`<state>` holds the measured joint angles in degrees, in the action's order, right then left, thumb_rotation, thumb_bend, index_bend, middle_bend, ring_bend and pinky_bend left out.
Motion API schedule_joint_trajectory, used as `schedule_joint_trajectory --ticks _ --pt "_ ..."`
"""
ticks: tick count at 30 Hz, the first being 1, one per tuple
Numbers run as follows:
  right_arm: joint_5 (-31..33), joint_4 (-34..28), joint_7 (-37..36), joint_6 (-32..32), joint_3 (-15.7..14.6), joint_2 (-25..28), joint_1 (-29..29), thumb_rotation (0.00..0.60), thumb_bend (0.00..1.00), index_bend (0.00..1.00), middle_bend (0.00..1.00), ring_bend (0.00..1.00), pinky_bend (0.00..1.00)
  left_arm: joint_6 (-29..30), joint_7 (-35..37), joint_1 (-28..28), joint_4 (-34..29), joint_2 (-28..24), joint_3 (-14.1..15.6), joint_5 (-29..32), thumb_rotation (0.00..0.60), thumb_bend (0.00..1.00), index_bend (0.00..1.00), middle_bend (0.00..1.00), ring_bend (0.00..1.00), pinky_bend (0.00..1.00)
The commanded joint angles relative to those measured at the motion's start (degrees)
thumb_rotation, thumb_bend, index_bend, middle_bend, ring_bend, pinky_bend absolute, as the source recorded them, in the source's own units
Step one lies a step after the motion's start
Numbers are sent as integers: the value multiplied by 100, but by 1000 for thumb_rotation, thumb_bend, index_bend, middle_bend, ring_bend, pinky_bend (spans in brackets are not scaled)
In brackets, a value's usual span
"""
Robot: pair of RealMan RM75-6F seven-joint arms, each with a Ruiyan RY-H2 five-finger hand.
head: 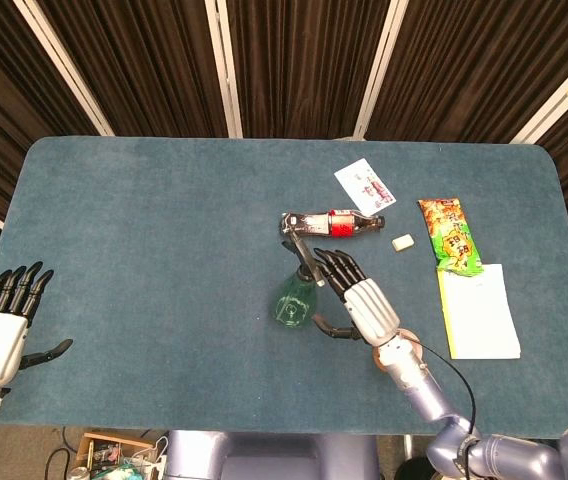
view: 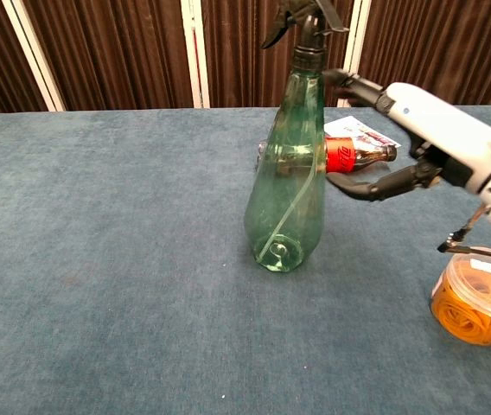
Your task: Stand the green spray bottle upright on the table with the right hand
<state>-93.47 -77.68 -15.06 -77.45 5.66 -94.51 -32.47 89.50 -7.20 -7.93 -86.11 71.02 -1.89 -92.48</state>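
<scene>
The green spray bottle [view: 287, 199] stands on its base on the blue table [view: 98, 259], leaning slightly to the right, with its black trigger head on top. From above, the green spray bottle [head: 294, 300] is near the table's middle. My right hand [view: 427, 121] is just right of it with its fingers spread. The upper fingers reach to the neck and the thumb is close to the body. I cannot tell if they touch. My right hand [head: 364, 305] holds nothing. My left hand [head: 4, 320] hangs open off the table's front left corner.
A cola bottle [head: 332, 224] lies behind the spray bottle. A printed card [head: 364, 186], a small white block [head: 402, 242], a snack bag [head: 450, 235] and white paper [head: 481, 312] lie to the right. An orange lidded tub [view: 477, 298] sits under my right wrist.
</scene>
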Motion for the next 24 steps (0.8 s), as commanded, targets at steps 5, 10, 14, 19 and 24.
schedule_joint_trajectory --ticks 5,10,14,19,24 --pt "-40 -437 644 -166 -102 896 269 600 379 0 0 0 0 37 4 25 -3 -9 10 -22 600 25 0 0 0 68" --pt "292 -936 1059 -151 -181 1726 603 600 378 0 0 0 0 55 -15 39 -8 -11 -1 -11 600 25 0 0 0 68" --pt "636 -1163 1091 -189 -213 2205 900 600 379 0 0 0 0 25 -60 26 -9 8 -6 -5 600 25 0 0 0 68" --pt "923 -1337 994 -75 -387 2652 1211 600 378 0 0 0 0 -54 -124 -13 -34 30 -16 15 600 25 0 0 0 68" --pt "1358 -1730 1860 -402 -562 3017 1767 600 377 0 0 0 0 -86 -196 -33 -36 59 -13 2 600 25 0 0 0 69"
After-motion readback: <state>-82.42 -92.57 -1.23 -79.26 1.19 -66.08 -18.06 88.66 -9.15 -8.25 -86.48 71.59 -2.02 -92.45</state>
